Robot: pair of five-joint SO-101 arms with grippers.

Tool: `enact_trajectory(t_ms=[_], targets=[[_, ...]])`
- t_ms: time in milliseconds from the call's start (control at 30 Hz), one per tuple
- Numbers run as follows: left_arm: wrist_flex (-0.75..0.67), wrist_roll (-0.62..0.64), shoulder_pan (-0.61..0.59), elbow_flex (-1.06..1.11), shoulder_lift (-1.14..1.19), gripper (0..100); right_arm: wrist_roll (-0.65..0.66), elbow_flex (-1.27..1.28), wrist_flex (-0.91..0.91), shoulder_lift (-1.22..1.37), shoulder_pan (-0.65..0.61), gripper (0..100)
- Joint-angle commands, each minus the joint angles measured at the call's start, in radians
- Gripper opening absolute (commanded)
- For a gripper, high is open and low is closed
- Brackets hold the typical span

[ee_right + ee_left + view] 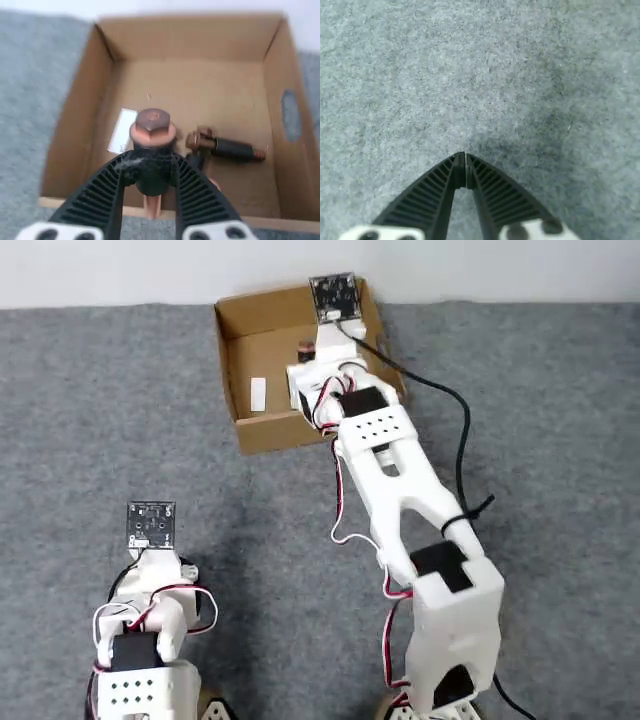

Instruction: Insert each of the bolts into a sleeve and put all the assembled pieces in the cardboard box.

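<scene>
Since the cardboard box (195,37) is where its load belongs, the right gripper (150,167) hangs over it pinching a sleeved bolt (152,127); the left gripper (465,162) rests pressed together.

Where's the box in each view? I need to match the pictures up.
High view: box at the top centre.
Right wrist view: box open, beneath the right gripper, which holds a sleeved bolt.
Left wrist view: grey carpet ahead of the shut left gripper.
Shared landmark: white label on the box floor.
</scene>
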Motion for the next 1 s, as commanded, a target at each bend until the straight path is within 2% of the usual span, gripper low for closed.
enact_trajectory(t_ms=[0,667,733,900,967], targets=[[-0.031,0.011,-0.006,-0.010,-0.008,1,0.029,-0.071,0.025,0.012,-0.012,1.3],[-0.031,0.011,-0.006,-0.010,-0.008,1,0.061,-0.075,0.036,0.093,-0.013,1.3],[-0.031,0.011,-0.006,-0.010,-0.008,1,0.061,-0.072,0.038,0.093,-0.013,3.7],[-0.031,0.011,-0.006,-0.010,-0.008,1,0.060,-0.072,0.081,0.093,-0.015,18.4],[-0.031,0.011,-0.006,-0.010,-0.008,1,0.058,-0.072,0.107,0.093,-0.019,19.1]])
